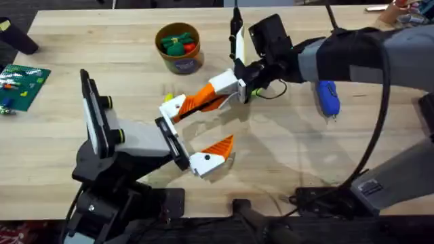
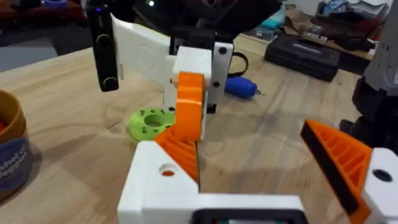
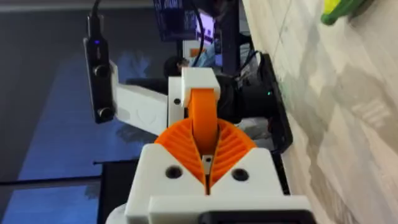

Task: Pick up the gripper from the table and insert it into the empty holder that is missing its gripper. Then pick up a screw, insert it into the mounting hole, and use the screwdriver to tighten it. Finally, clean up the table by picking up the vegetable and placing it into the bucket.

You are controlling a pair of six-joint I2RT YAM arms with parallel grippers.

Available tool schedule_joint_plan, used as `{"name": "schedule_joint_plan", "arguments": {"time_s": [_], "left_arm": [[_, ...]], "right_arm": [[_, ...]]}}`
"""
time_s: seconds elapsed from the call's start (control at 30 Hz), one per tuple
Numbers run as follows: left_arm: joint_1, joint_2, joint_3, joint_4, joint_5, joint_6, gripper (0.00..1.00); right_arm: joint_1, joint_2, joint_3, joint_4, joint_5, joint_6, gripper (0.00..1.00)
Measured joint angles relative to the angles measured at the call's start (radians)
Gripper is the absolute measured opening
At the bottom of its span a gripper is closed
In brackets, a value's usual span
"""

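The wedge-shaped plastic gripper finger (image 1: pixel 175 107), an orange ribbed pad on a white base, is off the table. I see it clamped between the orange pads of my white right gripper (image 1: pixel 218 95). The right wrist view shows those jaws pressed together on its orange wedge. Its white base sits right at the upper end of the black bracket on the grey-white holder (image 1: pixel 139 139), the left arm's gripper body with yellow-green knobs; whether it is seated I cannot tell. The matching orange-and-white mounted finger (image 1: pixel 213 154) sits at the bracket's lower end, well apart from the held one, nothing between them.

The slim bright blue screwdriver (image 1: pixel 327 96) lies on the wooden table (image 1: pixel 102 47) under the right arm. The round yellow-rimmed bucket (image 1: pixel 178 47) stands beyond the holder, with red and green vegetable pieces inside. A green circuit board (image 1: pixel 24 85) lies at the table's left edge.
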Motion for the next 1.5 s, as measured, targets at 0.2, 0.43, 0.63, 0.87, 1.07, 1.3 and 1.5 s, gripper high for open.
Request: {"name": "schedule_joint_plan", "arguments": {"time_s": [0.2,0.43,0.63,0.87,1.07,1.3,1.5], "left_arm": [[0.009,0.000,0.000,0.001,-0.032,0.000,0.986],[0.009,0.000,0.000,0.001,-0.042,-0.004,0.986],[0.009,0.000,0.000,0.001,-0.044,-0.007,0.986],[0.009,0.000,0.000,0.001,-0.050,-0.007,0.986],[0.009,0.000,0.000,0.002,-0.050,-0.006,0.986],[0.009,0.000,0.000,0.002,-0.050,-0.003,0.986],[0.009,0.000,0.000,0.002,-0.051,0.001,0.986]], "right_arm": [[0.015,-0.003,0.000,0.097,0.039,0.088,0.019],[0.019,-0.009,0.000,0.107,0.059,0.139,0.019],[0.020,-0.009,0.000,0.107,0.063,0.145,0.019],[0.030,-0.009,0.000,0.106,0.094,0.159,0.190],[0.032,-0.009,0.000,0.104,0.103,0.158,0.265],[0.036,-0.009,0.000,0.102,0.118,0.158,0.348],[0.036,-0.009,0.000,0.098,0.124,0.158,0.416]]}}
